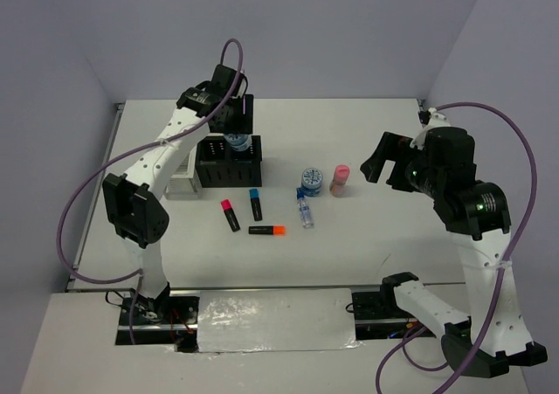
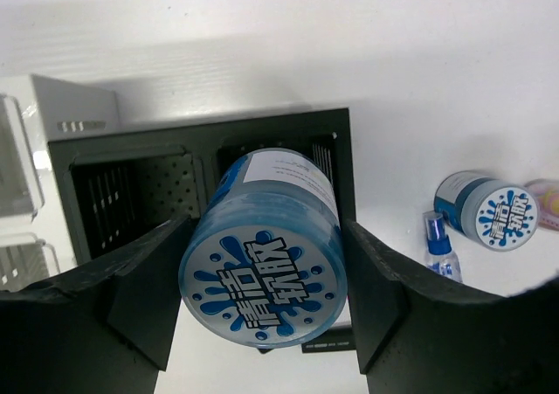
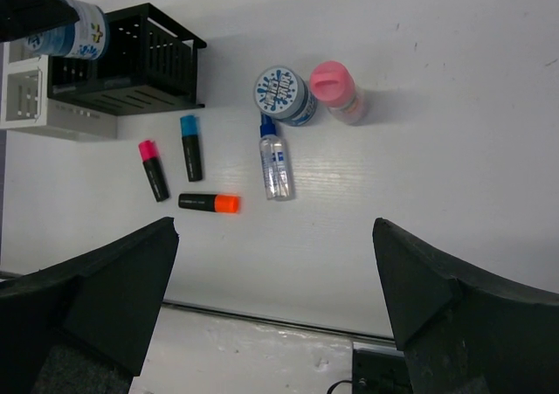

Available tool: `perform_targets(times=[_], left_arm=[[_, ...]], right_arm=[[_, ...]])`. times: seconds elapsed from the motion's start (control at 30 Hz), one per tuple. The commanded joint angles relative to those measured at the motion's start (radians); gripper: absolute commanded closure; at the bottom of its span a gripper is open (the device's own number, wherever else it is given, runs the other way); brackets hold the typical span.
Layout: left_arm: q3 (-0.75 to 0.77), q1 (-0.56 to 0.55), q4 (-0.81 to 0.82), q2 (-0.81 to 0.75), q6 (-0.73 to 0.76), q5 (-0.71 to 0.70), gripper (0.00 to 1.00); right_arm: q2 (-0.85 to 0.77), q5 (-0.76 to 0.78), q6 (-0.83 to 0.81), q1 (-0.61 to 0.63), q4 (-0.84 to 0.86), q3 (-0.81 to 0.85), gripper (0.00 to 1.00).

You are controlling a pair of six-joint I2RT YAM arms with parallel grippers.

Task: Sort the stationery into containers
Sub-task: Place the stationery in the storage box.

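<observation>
Left tool clamped across curved wall of blue-white jar, poised over black organizer. We judge jar light, rigid, slick-sided; grip mid-wall, squarely. Right tool wide open, empty, above surface.

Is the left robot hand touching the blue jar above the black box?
Touching. The left wrist view shows the left gripper with fingers pressed against both sides of the blue jar.
</observation>
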Motion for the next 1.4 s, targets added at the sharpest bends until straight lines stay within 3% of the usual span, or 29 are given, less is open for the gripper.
perform_targets(times=[0.0, 1.03, 1.37], left_arm=[[0.085, -0.009, 0.047, 0.019, 0.059, 0.054, 1.0], [-0.013, -0.002, 0.051, 0.081, 0.092, 0.009, 1.0], [-0.014, -0.002, 0.034, 0.125, 0.114, -0.003, 0.79]], right_arm=[[-0.014, -0.026, 0.015, 0.004, 0.051, 0.008, 0.0], [-0.01, -0.031, 0.01, 0.002, 0.082, -0.047, 0.0], [-0.014, -0.029, 0.012, 0.005, 0.091, -0.067, 0.0]])
